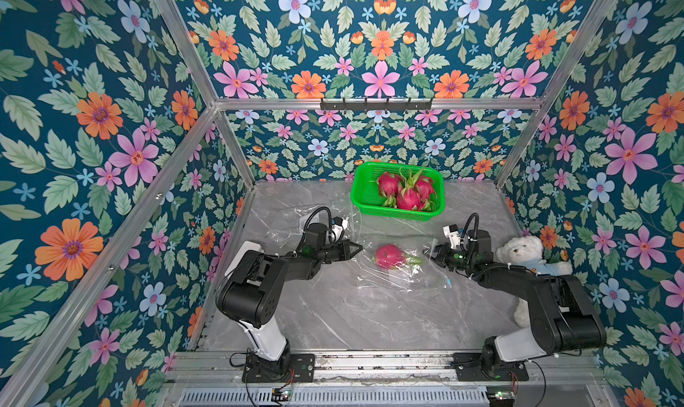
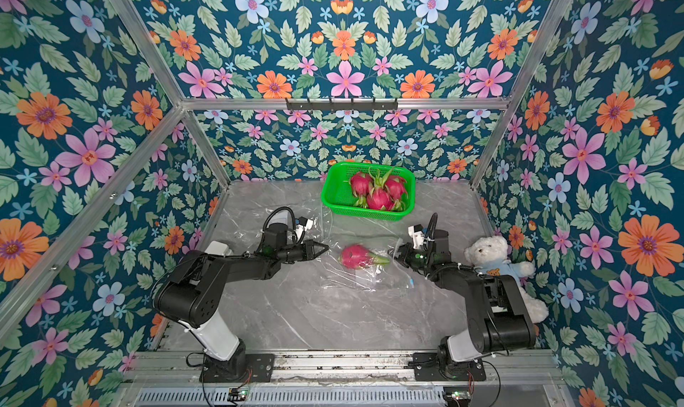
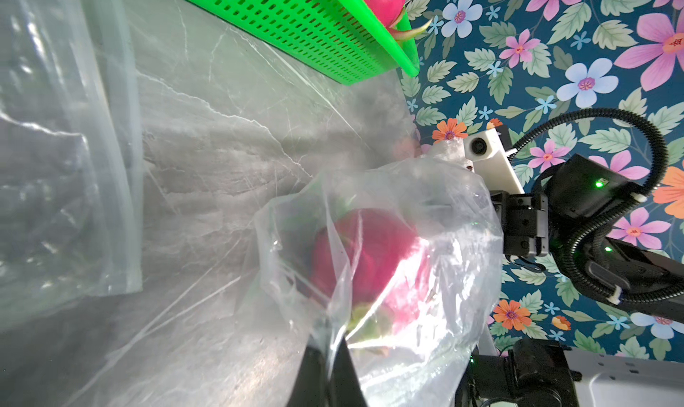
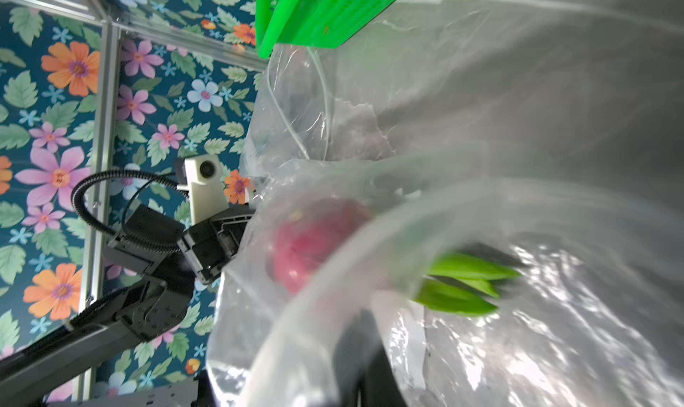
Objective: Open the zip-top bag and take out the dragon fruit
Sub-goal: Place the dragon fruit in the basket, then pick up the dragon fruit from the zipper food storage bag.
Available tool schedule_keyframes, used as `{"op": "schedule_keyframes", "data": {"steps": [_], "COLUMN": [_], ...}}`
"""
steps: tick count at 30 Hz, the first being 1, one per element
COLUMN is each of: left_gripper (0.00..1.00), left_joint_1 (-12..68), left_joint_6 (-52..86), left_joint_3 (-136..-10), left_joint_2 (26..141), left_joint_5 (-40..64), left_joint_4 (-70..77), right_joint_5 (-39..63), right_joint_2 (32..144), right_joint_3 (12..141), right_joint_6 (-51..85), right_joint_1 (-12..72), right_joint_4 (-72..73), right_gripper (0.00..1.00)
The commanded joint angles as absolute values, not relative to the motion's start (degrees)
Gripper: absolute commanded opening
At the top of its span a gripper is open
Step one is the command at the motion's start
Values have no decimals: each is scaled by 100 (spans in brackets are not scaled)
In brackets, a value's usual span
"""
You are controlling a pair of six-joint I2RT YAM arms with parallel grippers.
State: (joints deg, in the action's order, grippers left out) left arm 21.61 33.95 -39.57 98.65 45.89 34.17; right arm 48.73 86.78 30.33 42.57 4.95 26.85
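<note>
A clear zip-top bag (image 1: 399, 275) lies mid-table with one magenta dragon fruit (image 1: 388, 255) inside, its green scales pointing right. My left gripper (image 1: 358, 247) is shut on the bag's left edge; the left wrist view shows plastic pinched between the dark fingers (image 3: 318, 372), with the fruit (image 3: 362, 253) just beyond. My right gripper (image 1: 427, 252) is shut on the bag's right edge. In the right wrist view the film drapes over that gripper (image 4: 364, 335), and the fruit (image 4: 314, 246) shows blurred behind it. The bag (image 2: 366, 279) and fruit (image 2: 355, 256) show in both top views.
A green basket (image 1: 355, 194) at the back holds three more dragon fruits. A second, empty clear bag (image 1: 296, 220) lies flat behind my left arm. A white teddy bear (image 1: 525, 253) sits against the right wall beside my right arm.
</note>
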Motion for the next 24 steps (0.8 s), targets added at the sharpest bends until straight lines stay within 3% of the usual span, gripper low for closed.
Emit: {"op": "schedule_keyframes", "data": {"steps": [1, 8, 13, 19, 24], "left_gripper": [0, 0, 0, 41, 60], "left_joint_1": [2173, 2228, 2242, 2238, 2224], "left_joint_6": [3287, 3316, 3268, 2707, 2189], "left_joint_3": [-3964, -3957, -4024, -4236, -4439], "left_joint_2": [9913, 10050, 10038, 9498, 8873], "left_joint_5": [4543, 4537, 4482, 3892, 3211], "left_joint_4": [3411, 3451, 3261, 2255, 1291], "right_joint_5": [5192, 4685, 4323, 4186, 4087], "right_joint_2": [8870, 8925, 8936, 8877, 8833], "right_joint_3": [3006, 2971, 3033, 2944, 2936], "right_joint_6": [4692, 4486, 4634, 4708, 4643], "right_joint_1": [643, 997, 1007, 1002, 1008], "right_joint_4": [3626, 3119, 2707, 2666, 2590], "right_gripper": [9, 18, 34, 44, 46]}}
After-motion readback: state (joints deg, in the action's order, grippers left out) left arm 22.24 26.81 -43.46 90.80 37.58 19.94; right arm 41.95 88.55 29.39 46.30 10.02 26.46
